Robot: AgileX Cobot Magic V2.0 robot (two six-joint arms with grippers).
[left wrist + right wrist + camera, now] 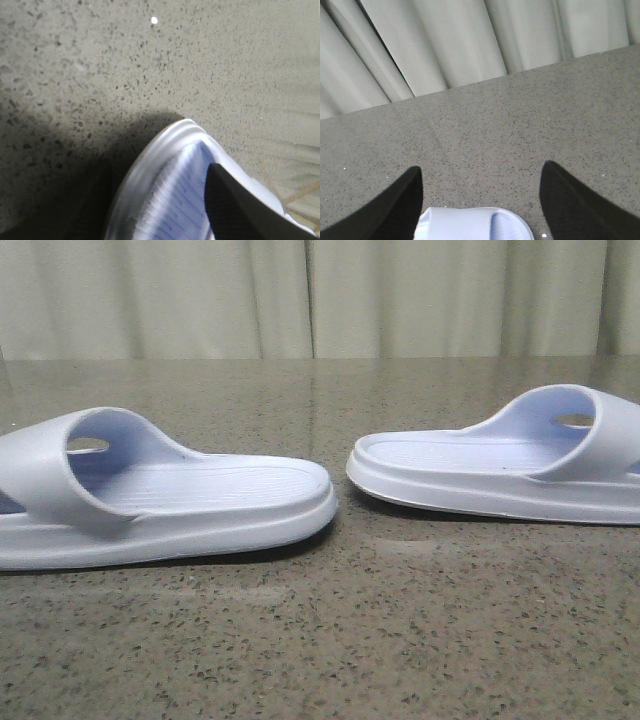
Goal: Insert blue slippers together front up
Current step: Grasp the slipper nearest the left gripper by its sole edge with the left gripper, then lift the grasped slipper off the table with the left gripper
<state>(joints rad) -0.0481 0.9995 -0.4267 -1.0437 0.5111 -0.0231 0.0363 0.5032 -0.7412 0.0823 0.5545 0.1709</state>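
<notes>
both blue slippers sit sole-down on the speckled grey worktop (330, 640). in the front view the left slipper (150, 500) fills the left middle of the frame, its strap at the far left edge and its open heel end pointing toward the centre. the right slipper (500, 465) lies in the right middle, slightly higher in the frame, strap at the right edge and heel end also toward the centre. the two heel ends are near each other but apart, with a strip of bare worktop between them. pale curtains (320, 295) hang across the top of the frame.

neither of my arms shows in the front view. in my left wrist view my left jaws (155, 200) are spread wide, one dark finger (235, 205) at lower right over the ribbed footbed and the other a dim shape at lower left, with the rounded end of the left slipper (165, 165) lying between them, blurred. whether a finger touches it i cannot tell.

in my right wrist view my right jaws (480, 200) are also spread wide, empty, with the end of the right slipper (470, 225) at the bottom centre between the fingers, clear of both.
</notes>
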